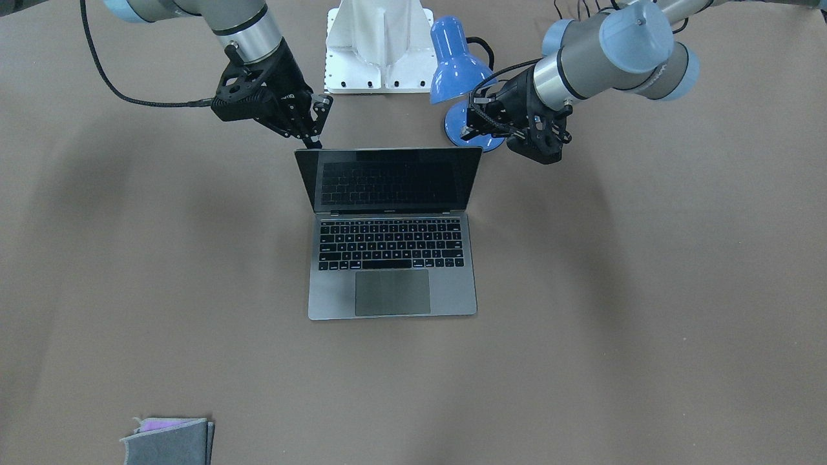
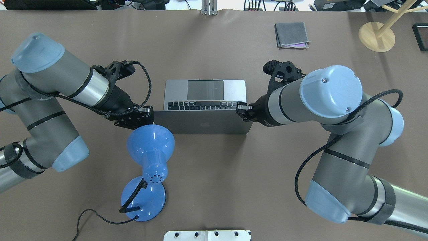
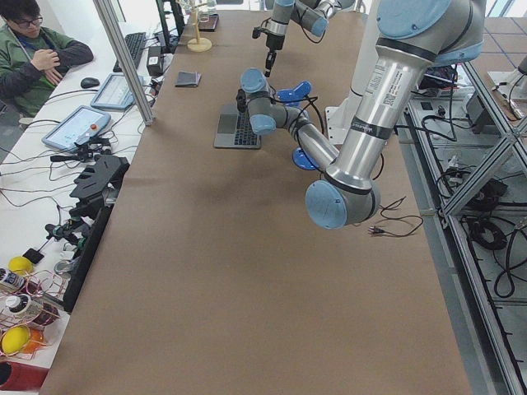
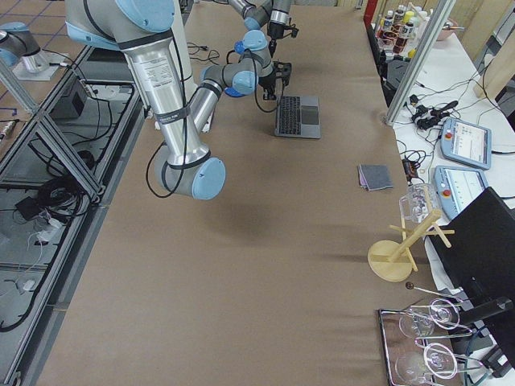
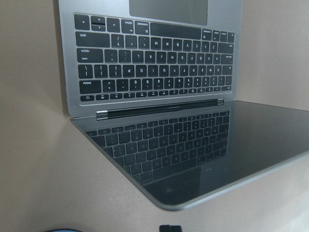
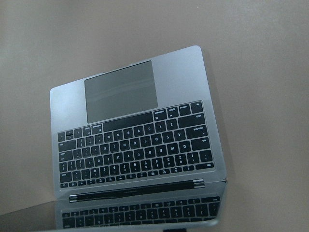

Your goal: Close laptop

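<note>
The grey-silver laptop (image 1: 452, 294) stands open in the middle of the table, its black screen (image 1: 387, 181) tilted back towards me. In the overhead view I see the back of its lid (image 2: 200, 124). My right gripper (image 1: 314, 139) looks shut, and its tip is at the lid's top corner on my right side (image 2: 240, 111). My left gripper (image 2: 149, 112) looks shut and sits just beside the lid's other top corner, next to the lamp. Both wrist views look down on the keyboard (image 5: 154, 72) (image 6: 130, 154), with one dark fingertip at the bottom edge.
A blue desk lamp (image 2: 150, 147) stands behind the laptop on my left side, its shade close to the left gripper. A folded grey cloth (image 2: 291, 35) lies at the far right. A wooden stand (image 2: 376, 36) is at the far right corner. The white robot mount (image 1: 381, 45) is behind the laptop.
</note>
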Controlling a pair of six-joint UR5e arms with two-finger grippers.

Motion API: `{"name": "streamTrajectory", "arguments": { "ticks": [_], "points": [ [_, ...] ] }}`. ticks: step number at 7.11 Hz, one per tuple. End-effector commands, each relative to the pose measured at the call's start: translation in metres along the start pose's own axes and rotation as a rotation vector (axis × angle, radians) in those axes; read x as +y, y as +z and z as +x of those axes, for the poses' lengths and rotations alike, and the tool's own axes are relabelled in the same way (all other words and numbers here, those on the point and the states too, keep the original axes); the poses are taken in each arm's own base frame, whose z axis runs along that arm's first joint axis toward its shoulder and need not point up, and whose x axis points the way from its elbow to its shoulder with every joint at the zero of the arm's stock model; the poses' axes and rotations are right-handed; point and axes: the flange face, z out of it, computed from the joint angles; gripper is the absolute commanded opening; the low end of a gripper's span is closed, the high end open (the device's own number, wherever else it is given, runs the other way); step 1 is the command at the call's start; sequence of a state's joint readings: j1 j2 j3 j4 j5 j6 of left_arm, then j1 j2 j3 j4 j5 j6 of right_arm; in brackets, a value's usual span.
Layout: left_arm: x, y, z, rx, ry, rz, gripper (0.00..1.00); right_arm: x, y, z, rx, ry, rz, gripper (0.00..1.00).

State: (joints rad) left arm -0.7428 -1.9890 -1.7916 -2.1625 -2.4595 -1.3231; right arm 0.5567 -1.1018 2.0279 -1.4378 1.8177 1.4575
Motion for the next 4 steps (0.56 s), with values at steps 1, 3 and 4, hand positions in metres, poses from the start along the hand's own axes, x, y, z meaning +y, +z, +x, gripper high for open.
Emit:
{"name": "streamTrajectory", "arguments": {
  "ticks": [1, 3, 4],
  "points": [
    [-0.019, -0.002, 0.007, -0.001, -0.003, 0.019, 0.00, -0.012, 0.006, -0.001, 0.013, -0.003, 0.013, 0.00],
    [-0.042, -0.005, 0.007, -0.010, 0.000, 0.042, 0.00, -0.019, 0.007, -0.001, 0.018, -0.006, 0.022, 0.00],
    [-0.054, -0.009, -0.003, -0.026, 0.017, 0.057, 0.00, -0.027, 0.013, -0.007, 0.025, -0.004, 0.029, 0.00]
  ]
}}
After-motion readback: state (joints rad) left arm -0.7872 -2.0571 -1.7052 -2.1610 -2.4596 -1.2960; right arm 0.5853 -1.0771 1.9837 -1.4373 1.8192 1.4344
